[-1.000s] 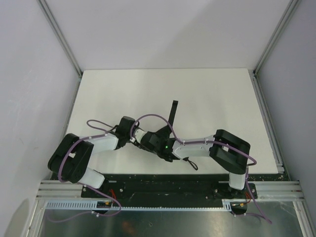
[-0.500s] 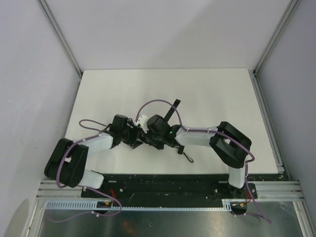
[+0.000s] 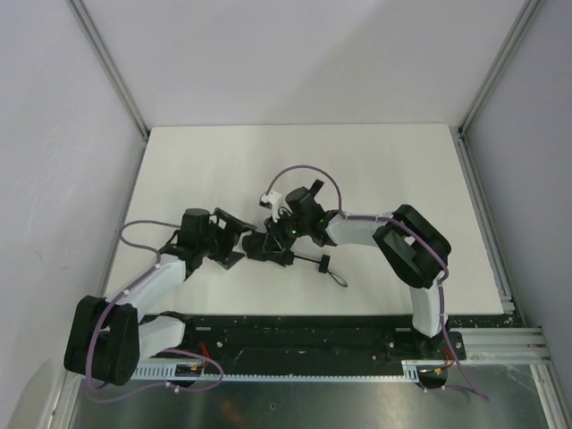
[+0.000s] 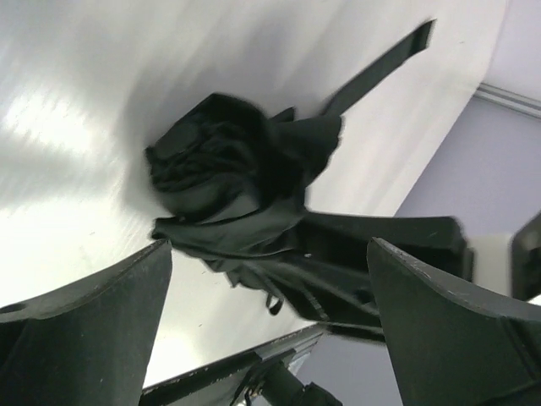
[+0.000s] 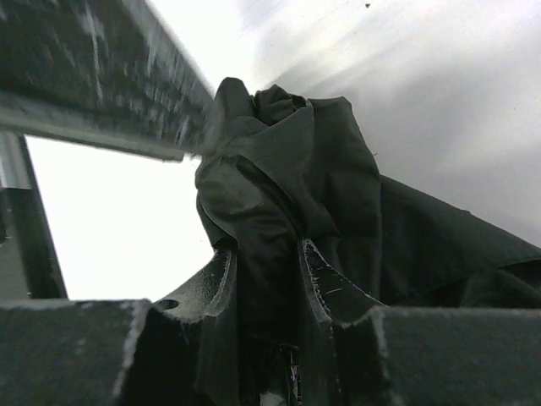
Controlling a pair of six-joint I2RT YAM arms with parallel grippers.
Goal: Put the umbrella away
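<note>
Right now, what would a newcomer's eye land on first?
The crumpled black umbrella, at the near middle of the white table where both arms meet. The right gripper pinches its fabric. The left gripper stands open just short of the bundle, and a strap sticks out beyond it.

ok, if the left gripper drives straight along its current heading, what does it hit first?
The umbrella: its bunched canopy sits dead ahead of the left gripper, whose fingers are open. Depth is unclear, but nothing shows in between.
</note>
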